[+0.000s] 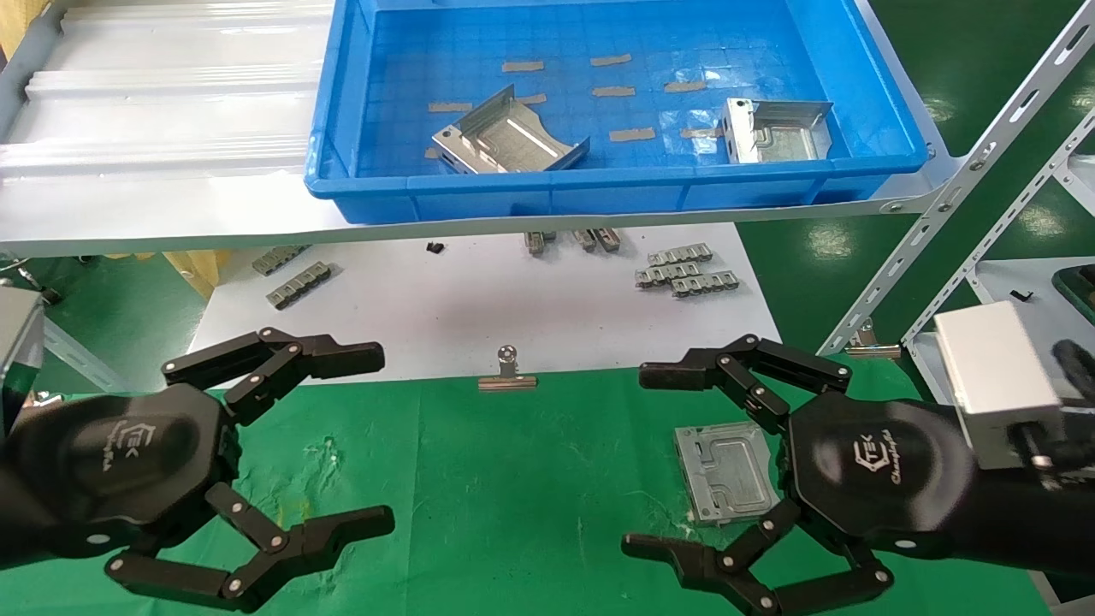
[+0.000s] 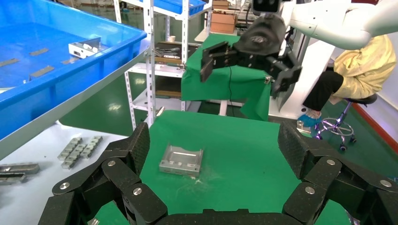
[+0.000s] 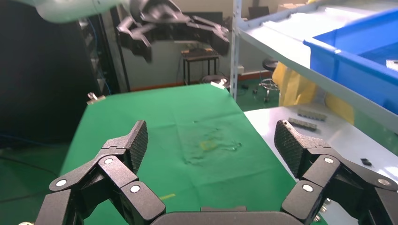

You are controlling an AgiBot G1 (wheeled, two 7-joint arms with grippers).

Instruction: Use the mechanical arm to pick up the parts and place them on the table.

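Note:
One silver part lies flat on the green table, just in front of my right gripper's palm. It also shows in the left wrist view. Two more parts lie in the blue bin on the shelf. My right gripper is open and empty, hovering over the table's right side beside the part. My left gripper is open and empty over the table's left side. Each wrist view shows its own open jaws above green felt.
A white sheet behind the table holds small grey clip strips. A binder clip sits at the felt's far edge. A perforated metal shelf frame stands at the right.

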